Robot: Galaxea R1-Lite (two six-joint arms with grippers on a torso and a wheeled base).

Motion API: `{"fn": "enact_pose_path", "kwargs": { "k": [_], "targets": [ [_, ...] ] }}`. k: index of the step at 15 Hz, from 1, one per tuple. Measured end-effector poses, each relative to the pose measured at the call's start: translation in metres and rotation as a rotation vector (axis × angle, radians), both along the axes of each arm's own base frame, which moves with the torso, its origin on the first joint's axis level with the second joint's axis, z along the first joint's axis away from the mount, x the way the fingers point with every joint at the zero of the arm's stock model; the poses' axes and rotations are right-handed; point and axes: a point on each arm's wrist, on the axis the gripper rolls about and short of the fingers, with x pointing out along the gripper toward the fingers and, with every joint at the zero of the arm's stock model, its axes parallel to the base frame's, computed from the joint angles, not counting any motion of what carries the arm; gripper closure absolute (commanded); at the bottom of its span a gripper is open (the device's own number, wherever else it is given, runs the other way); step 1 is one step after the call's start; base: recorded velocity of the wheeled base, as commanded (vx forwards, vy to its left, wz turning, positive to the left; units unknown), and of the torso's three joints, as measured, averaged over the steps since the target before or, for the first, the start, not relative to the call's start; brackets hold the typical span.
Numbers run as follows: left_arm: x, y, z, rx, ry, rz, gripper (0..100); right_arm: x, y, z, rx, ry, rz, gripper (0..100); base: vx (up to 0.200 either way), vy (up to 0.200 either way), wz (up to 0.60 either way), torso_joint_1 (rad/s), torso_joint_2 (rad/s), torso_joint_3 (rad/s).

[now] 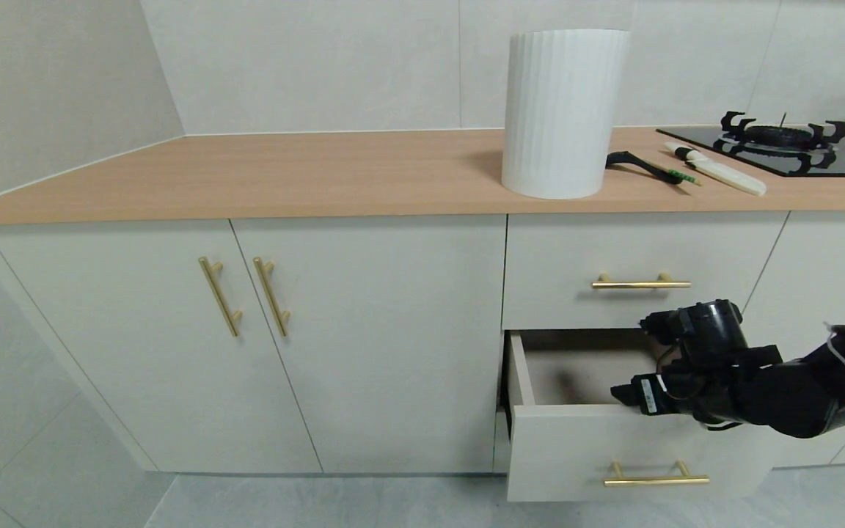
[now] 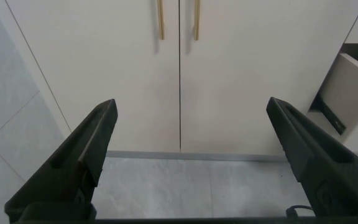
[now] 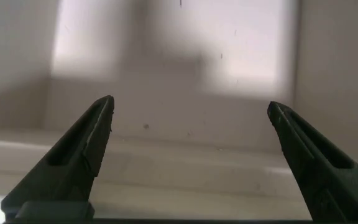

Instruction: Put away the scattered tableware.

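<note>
On the wooden counter point(image 1: 283, 172) lie a black utensil with a green tip point(image 1: 642, 166) and a white knife-shaped piece point(image 1: 719, 171), just right of a tall white ribbed container point(image 1: 562, 110). Below them the lower drawer point(image 1: 576, 447) is pulled out, and its inside point(image 3: 179, 124) looks bare. My right gripper point(image 1: 639, 367) hangs over the drawer's front edge, pointing into it; its fingers stand wide open point(image 3: 190, 106) with nothing between them. My left gripper point(image 2: 191, 104) is open too, held low and facing the double cabinet doors point(image 2: 179, 74).
A black gas hob point(image 1: 782, 147) sits at the counter's right end. The upper drawer point(image 1: 641, 283) is closed, just above my right gripper. Two gold handles point(image 1: 246, 297) mark the closed doors to the left. Grey tiled floor point(image 2: 185, 186) lies below.
</note>
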Motion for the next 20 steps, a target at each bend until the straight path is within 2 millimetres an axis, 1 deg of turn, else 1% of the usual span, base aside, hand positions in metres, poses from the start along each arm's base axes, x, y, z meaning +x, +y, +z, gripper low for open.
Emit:
{"fn": "enact_pose_path", "kwargs": {
  "k": [6, 8, 11, 14, 15, 20],
  "targets": [
    [0.0, 0.0, 0.0, 0.0, 0.0, 0.0, 0, -0.021, -0.003, 0.017, -0.062, 0.111, 0.055, 0, 0.0, 0.0, 0.0, 0.0, 0.0, 0.0],
    [0.0, 0.0, 0.0, 0.0, 0.0, 0.001, 0, -0.026, -0.002, 0.021, -0.088, 0.121, 0.087, 0, 0.0, 0.0, 0.0, 0.0, 0.0, 0.0],
    [0.0, 0.0, 0.0, 0.0, 0.0, 0.0, 0, -0.04, 0.001, 0.023, -0.138, 0.192, 0.148, 0, 0.0, 0.0, 0.0, 0.0, 0.0, 0.0],
    [0.0, 0.0, 0.0, 0.0, 0.0, 0.001, 0, -0.054, -0.001, 0.023, -0.192, 0.279, 0.206, 0, 0.0, 0.0, 0.0, 0.0, 0.0, 0.0],
    [0.0, 0.0, 0.0, 0.0, 0.0, 0.0, 0, -0.055, -0.001, 0.025, -0.197, 0.281, 0.212, 0, 0.0, 0.0, 0.0, 0.0, 0.0, 0.0],
    [0.0, 0.0, 0.0, 0.0, 0.0, 0.0, 0, -0.072, -0.001, 0.025, -0.26, 0.404, 0.279, 0, 0.0, 0.0, 0.0, 0.0, 0.0, 0.0]
  ]
}}
